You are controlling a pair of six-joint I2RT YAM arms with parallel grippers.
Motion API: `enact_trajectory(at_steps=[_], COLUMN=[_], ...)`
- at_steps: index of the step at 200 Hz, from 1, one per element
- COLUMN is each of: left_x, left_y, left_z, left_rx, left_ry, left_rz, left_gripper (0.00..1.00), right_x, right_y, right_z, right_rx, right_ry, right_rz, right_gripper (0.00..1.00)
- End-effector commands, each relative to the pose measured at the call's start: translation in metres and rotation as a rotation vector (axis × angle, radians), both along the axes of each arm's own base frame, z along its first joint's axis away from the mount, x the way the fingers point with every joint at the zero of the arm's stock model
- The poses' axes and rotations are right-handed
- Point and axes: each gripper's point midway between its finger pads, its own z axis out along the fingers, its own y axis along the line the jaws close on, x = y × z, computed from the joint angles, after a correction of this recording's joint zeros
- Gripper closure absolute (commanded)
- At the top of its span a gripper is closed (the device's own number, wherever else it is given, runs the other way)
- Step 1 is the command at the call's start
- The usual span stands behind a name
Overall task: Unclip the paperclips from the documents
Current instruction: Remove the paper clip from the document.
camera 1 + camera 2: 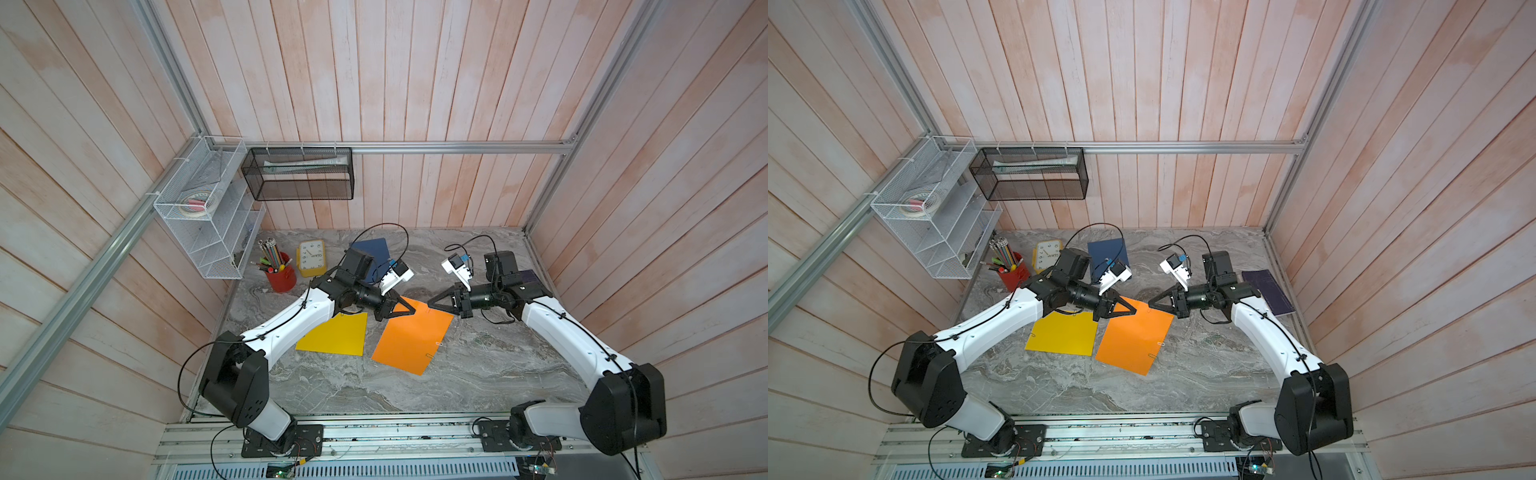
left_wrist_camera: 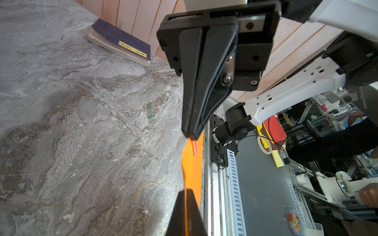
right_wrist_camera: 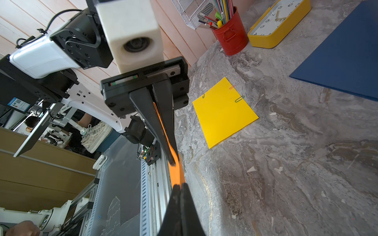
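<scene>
The orange document point(image 1: 411, 336) hangs over mid-table by its far edge. My left gripper point(image 2: 187, 191) is shut on that edge, orange showing between its fingers. Facing it, my right gripper point(image 2: 189, 137) is shut, its tip pinching the outer end of a red paperclip point(image 2: 194, 148) on the same edge. In a top view the two tips point(image 1: 412, 311) point(image 1: 430, 306) almost meet. Two more paperclips point(image 1: 438, 343) point(image 1: 429, 355) sit on the orange document's right edge. The yellow document point(image 3: 223, 112) carries three paperclips point(image 3: 239, 99). The dark blue document point(image 3: 343, 61) lies at the back.
Three loose paperclips point(image 2: 151, 116) lie on the marble right of the orange sheet. A purple book point(image 1: 1268, 291) rests by the right wall. A red pencil cup point(image 1: 281, 276) and yellow clock point(image 1: 311, 257) stand at the back left, under wire baskets point(image 1: 208, 208).
</scene>
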Motion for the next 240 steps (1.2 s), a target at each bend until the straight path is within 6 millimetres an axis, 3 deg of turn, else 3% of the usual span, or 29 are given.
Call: enact_trajectory(at_steps=[1, 160, 206, 240], left_x=[-0.009, -0.008, -0.004, 0.002], left_y=[0.012, 0.012, 0.012, 0.013], left_z=[-0.031, -0.029, -0.023, -0.017], left_rx=[0.111, 0.113, 0.097, 0.076], left_ry=[0.103, 0.09, 0.081, 0.073], left_rz=[0.021, 0.029, 0.043, 0.068], left_gripper=[1.0, 1.0, 1.0, 1.0], right_x=[0.011, 0.014, 0.041, 0.055], right_y=[-0.012, -0.017, -0.041, -0.069], right_z=[0.019, 0.015, -0.015, -0.049], right_rx=[0.031, 0.022, -0.053, -0.106], right_ry=[-0.091, -0.081, -0.014, 0.088], right_rz=[-0.046, -0.082, -0.296, -0.475], right_gripper=[0.98, 0.98, 0.99, 0.99])
